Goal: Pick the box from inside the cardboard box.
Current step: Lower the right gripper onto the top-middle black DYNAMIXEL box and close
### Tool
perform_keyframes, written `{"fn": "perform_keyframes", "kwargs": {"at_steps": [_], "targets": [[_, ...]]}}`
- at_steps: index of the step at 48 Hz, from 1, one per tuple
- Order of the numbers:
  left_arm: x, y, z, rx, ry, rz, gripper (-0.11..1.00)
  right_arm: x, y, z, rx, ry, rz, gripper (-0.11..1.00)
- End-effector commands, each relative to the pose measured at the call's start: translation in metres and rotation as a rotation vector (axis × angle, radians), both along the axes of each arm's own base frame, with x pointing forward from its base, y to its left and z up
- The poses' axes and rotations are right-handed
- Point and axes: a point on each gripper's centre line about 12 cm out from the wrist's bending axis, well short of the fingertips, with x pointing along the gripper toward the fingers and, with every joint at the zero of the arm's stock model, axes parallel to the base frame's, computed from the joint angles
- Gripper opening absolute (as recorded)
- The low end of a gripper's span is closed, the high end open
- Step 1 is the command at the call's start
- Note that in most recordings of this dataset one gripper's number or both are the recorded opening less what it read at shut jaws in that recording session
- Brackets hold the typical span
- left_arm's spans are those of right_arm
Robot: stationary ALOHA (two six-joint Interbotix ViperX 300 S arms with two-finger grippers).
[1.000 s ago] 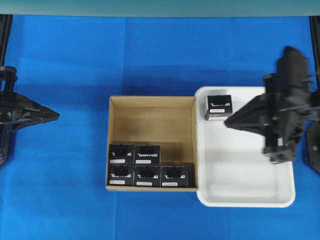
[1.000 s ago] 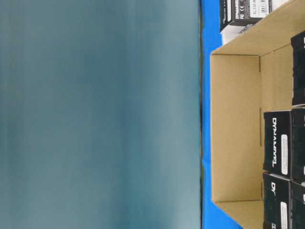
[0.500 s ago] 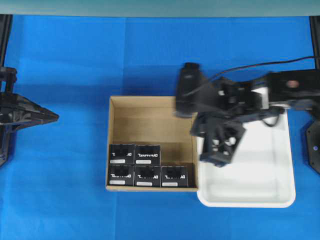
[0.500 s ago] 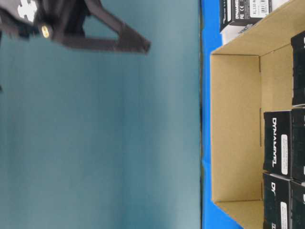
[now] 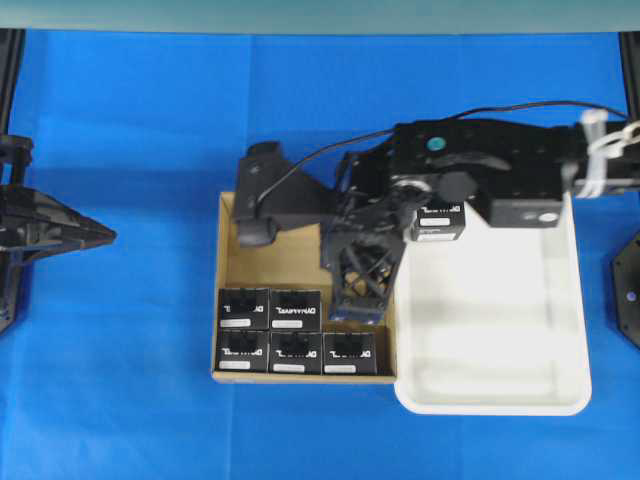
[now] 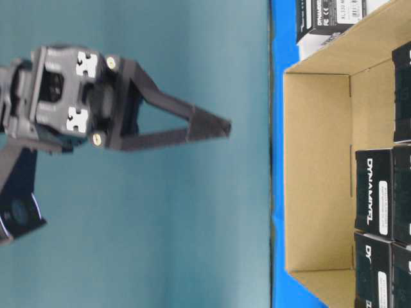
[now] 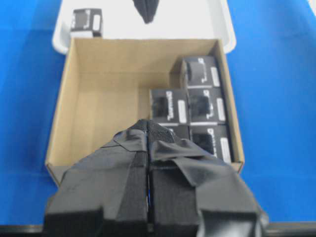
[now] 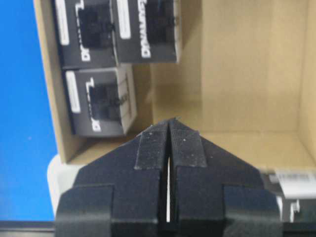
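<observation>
The right gripper [image 8: 169, 123] is held above the cardboard box [image 5: 228, 290], its fingers pressed together on nothing. Five black boxes [image 5: 294, 309] are packed along its near wall. The left gripper [image 7: 148, 127] is also closed, at the far left.

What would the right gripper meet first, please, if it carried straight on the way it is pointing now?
Probably the bare floor of the cardboard box. The shut right gripper points down into the empty part, just beside the nearest black box, which lies left of its line in the wrist view. Depth is uncertain.
</observation>
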Motion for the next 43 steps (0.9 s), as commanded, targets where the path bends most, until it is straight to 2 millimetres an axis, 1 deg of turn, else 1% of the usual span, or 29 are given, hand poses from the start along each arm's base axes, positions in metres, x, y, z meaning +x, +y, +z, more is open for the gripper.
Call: {"fn": "perform_keyframes", "kwargs": {"at_steps": [1,9,13,16,23,26,29,31,43], "targets": [[0.002,0.000,0.014,0.001,-0.035,0.002,-0.07,0.007,0.000,0.007,0.023,-0.025,-0.002,-0.02],[0.002,0.000,0.014,0.001,-0.035,0.002,-0.07,0.011,-0.008,0.008,0.069,-0.027,-0.032,0.04],[0.002,0.000,0.014,0.001,-0.035,0.002,-0.07,0.011,-0.012,0.008,0.098,-0.030,-0.050,0.16],[0.002,0.000,0.014,0.001,-0.035,0.000,-0.07,0.011,-0.014,0.009,0.102,-0.034,-0.051,0.29],[0.002,0.000,0.014,0.001,-0.035,0.000,-0.07,0.012,-0.015,0.005,0.092,-0.036,-0.023,0.72],[0.002,0.000,0.015,0.001,-0.035,0.000,-0.07,0.012,-0.015,0.001,0.089,-0.030,-0.011,0.87],[0.002,0.000,0.015,0.001,-0.035,0.000,-0.07,0.013,-0.015,-0.003,0.093,-0.016,-0.007,0.96],[0.002,0.000,0.015,0.001,-0.038,0.002,-0.07,0.014,-0.015,-0.008,0.097,-0.005,-0.008,0.99],[0.002,0.000,0.016,0.001,-0.038,0.000,-0.07,0.028,-0.013,-0.041,0.120,0.028,-0.011,0.99]]}}
